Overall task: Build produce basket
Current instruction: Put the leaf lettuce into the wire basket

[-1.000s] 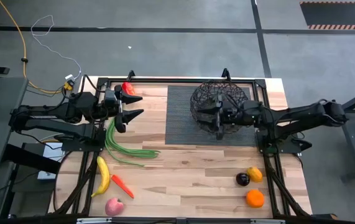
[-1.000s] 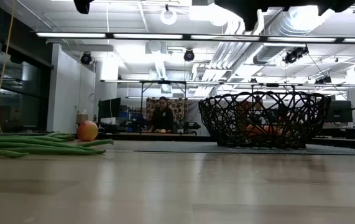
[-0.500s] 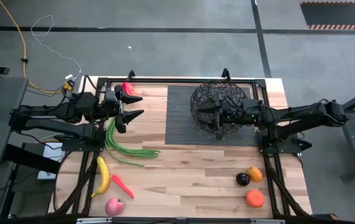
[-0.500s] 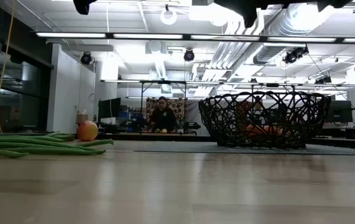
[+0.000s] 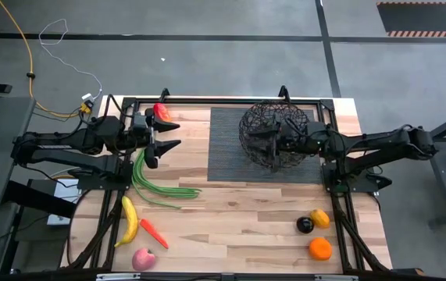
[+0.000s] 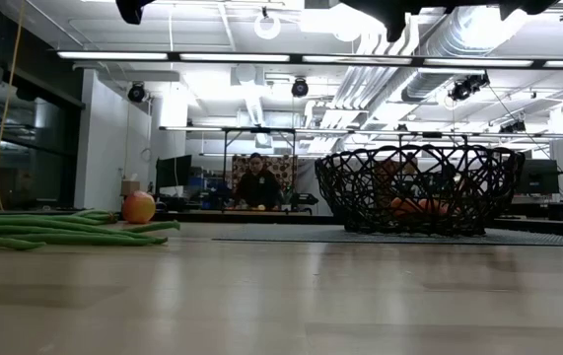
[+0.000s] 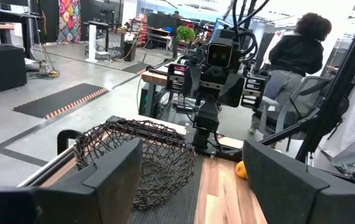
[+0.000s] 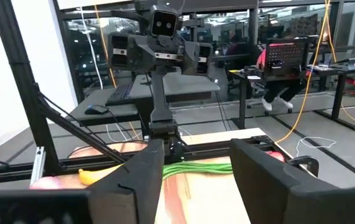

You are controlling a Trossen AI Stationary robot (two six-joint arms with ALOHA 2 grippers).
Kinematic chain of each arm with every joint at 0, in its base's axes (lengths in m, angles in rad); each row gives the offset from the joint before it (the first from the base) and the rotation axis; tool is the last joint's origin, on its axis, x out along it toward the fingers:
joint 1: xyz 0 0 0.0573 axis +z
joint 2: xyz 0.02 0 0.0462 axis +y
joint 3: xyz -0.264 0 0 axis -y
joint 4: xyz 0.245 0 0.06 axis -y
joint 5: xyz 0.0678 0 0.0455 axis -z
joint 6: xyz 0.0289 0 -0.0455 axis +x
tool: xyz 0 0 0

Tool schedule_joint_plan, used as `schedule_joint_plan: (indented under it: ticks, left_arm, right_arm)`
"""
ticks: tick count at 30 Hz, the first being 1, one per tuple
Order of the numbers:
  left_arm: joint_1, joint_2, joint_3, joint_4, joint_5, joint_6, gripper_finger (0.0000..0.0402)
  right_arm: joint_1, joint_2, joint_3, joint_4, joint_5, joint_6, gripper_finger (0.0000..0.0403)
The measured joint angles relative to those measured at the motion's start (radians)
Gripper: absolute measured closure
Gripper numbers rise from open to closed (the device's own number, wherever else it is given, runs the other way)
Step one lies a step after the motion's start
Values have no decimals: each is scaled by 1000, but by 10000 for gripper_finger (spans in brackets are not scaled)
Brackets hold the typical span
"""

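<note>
black wire forms the basket (image 5: 276, 134), which sits on a dark ribbed mat (image 5: 230, 148) toward the far side of the wooden worktop (image 5: 238, 218); the low view shows some orange and reddish produce lying inside it. the right arm reaches in level from the basket's right, stretched nearly straight, and its right end effector (image 5: 272, 144) hangs over the basket's near half. its two fingers (image 8: 133, 180) stand apart with nothing between them.

the left arm lies level well to the basket's left, forearm pointing at it, and the left end effector (image 5: 165, 133) hovers above the worktop with its fingers (image 5: 166, 144) spread wide and empty. a red-yellow pepper (image 5: 158, 109) rests just beyond that end effector, at the far edge.

green beans (image 5: 154, 186) curl from under the left end effector toward the near side, left of the basket. nearer still on that side lie a banana (image 5: 130, 221), a carrot (image 5: 153, 232) just beside it, and a pink apple (image 5: 143, 259) by the near edge. on the near side to the basket's right sit a dark round fruit (image 5: 305, 225) touching a small orange-yellow fruit (image 5: 320, 218), with an orange (image 5: 320, 248) near them. in the room behind, a person (image 6: 254, 184) shows in the low view.
</note>
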Motion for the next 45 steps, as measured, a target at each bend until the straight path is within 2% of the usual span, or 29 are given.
schedule_joint_plan:
  ticks: [5,11,17,20,23,26,29,32,36,40,45]
  left_arm:
    - [0,0,0,0,0,0,133]
    - [0,0,0,0,0,0,133]
    - [0,0,0,0,-59,-24,133]
    - [1,11,10,-47,-207,-101,133]
    - [32,51,72,-240,-411,-186,133]
    - [109,104,157,-485,-500,-297,133]
    - [220,162,192,-688,-470,-365,133]
    - [327,225,192,-840,-416,-431,133]
    - [442,321,192,-1010,-405,-571,133]
    - [503,406,192,-1039,-404,-627,133]
    - [543,496,151,-991,-398,-608,133]
  right_arm:
    - [0,0,0,-5,-31,52,283]
    - [-7,0,0,-20,-37,107,391]
    - [-14,0,0,-20,-37,128,399]
    - [-13,0,0,-20,-38,129,397]
    - [-14,0,0,-20,-37,129,401]
    - [-14,0,0,-24,-37,132,401]
    - [-14,0,0,-35,-37,132,402]
    - [-14,0,0,-42,-37,132,402]
    - [-14,0,0,-44,-37,133,403]
    - [-14,0,0,-46,-37,133,403]
    - [-13,-1,0,-54,-37,133,403]
